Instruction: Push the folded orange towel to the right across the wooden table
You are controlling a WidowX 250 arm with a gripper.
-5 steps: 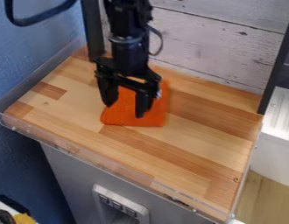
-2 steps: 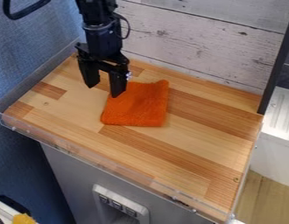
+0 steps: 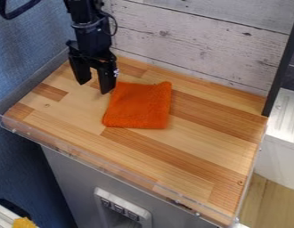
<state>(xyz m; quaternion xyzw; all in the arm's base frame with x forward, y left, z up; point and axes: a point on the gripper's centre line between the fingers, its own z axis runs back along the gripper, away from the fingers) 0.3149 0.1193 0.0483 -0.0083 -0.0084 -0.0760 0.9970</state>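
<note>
My black gripper point(image 3: 94, 87) hangs over the back left part of the wooden counter, its two fingers apart and nothing between them. Just to its right lies an orange cloth point(image 3: 137, 107), flat and roughly square, with its upper right corner slightly raised. The cloth's upper left edge is close beside the right finger; whether they touch, I cannot tell.
A clear low rim point(image 3: 108, 165) runs along the front of the wooden counter point(image 3: 197, 151). Whitewashed planks point(image 3: 203, 49) stand behind it, a blue wall point(image 3: 36, 49) at the left, and a dark post point(image 3: 281, 67) at the back right corner.
The gripper has moved left and toward the back, from over the cloth to beside it. Its fingers remain apart, and the cloth lies in the same place.
</note>
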